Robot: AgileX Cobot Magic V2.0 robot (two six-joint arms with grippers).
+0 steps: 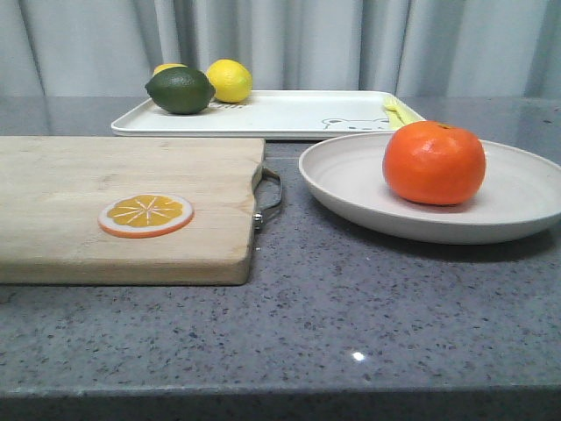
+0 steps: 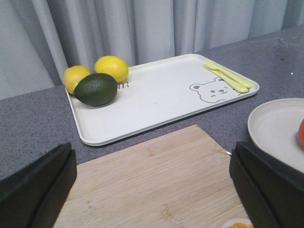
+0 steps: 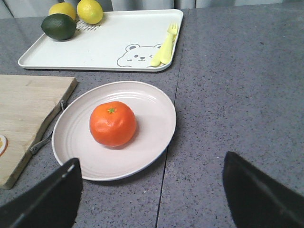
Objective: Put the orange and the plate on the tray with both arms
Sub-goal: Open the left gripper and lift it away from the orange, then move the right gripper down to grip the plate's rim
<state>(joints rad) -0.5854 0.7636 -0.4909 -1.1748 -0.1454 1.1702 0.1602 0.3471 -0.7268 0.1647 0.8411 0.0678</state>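
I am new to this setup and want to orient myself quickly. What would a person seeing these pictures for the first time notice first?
The eye goes first to the bright orange, sitting on the wide off-white plate on the grey table, right of the wooden cutting board. Next comes the orange slice lying on that board. Behind them lies the white tray with a dark green lime and two lemons in its far left corner.

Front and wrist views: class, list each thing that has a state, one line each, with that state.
Orange: whole, resting on the plate.
Plate: on the table, not on the tray.
Tray: holds lime, two lemons, yellow fork.
Orange slice: flat on cutting board.
Left gripper: open, empty.
Right gripper: open, empty.
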